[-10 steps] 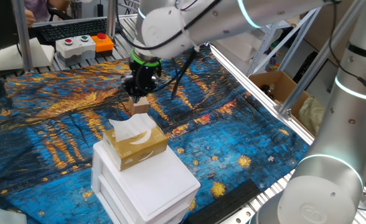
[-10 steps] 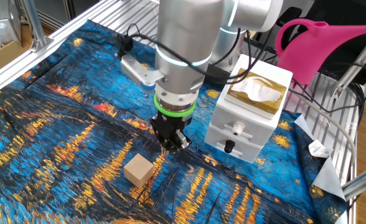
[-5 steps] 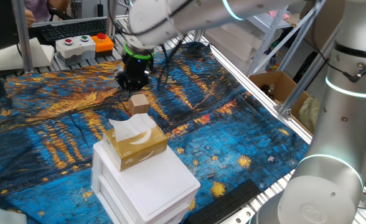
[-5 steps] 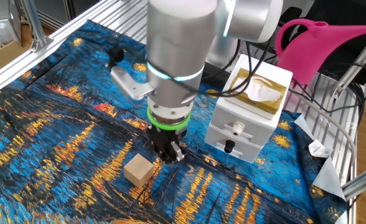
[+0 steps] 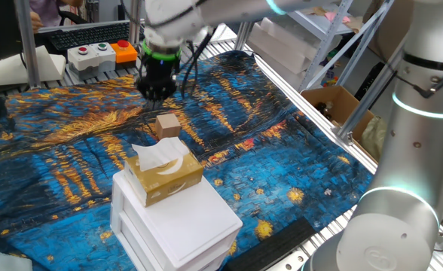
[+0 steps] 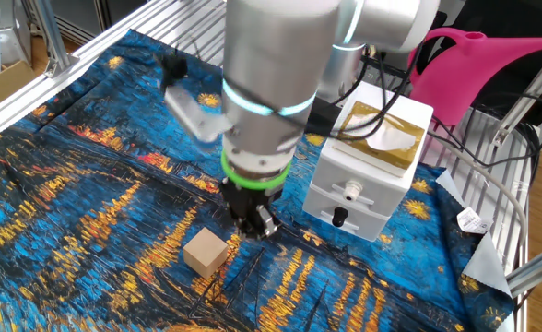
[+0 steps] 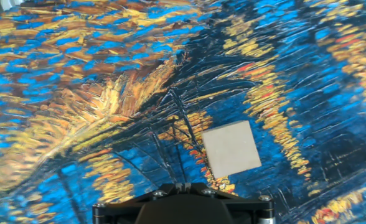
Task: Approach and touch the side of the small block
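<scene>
gripper hangs well above the painted cloth, higher than and to one side of the small block without touching it, and its fingers look pressed together, though the motion blur makes that a guess. the small block sits alone on the cloth, a little way from the tissue box on the white boxes. coming in too high would land on the top face instead of the side, and too hard a push could slide the light block or snag the wrinkled cloth.
</scene>
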Motion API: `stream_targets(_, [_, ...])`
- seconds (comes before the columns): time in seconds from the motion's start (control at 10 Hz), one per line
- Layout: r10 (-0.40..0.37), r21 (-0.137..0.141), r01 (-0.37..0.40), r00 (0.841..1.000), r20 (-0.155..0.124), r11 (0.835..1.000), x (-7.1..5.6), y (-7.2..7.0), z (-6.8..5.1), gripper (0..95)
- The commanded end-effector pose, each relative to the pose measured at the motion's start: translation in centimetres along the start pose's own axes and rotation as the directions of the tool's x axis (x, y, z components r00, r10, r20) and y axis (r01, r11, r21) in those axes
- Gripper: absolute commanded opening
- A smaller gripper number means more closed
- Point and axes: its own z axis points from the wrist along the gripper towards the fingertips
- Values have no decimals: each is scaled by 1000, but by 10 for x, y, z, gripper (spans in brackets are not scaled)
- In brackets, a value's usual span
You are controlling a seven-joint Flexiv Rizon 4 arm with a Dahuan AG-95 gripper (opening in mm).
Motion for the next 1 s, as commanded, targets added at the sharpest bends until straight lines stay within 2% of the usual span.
stream_targets(0.1, [-15, -12, 14, 999, -31, 1000, -4, 2, 3, 0])
stream_targets(0.5, [-14, -12, 13, 999, -36, 1000, -4, 2, 3, 0])
stream_targets(1.0, [-32, -2, 32, 999, -24, 999, -4, 2, 3, 0])
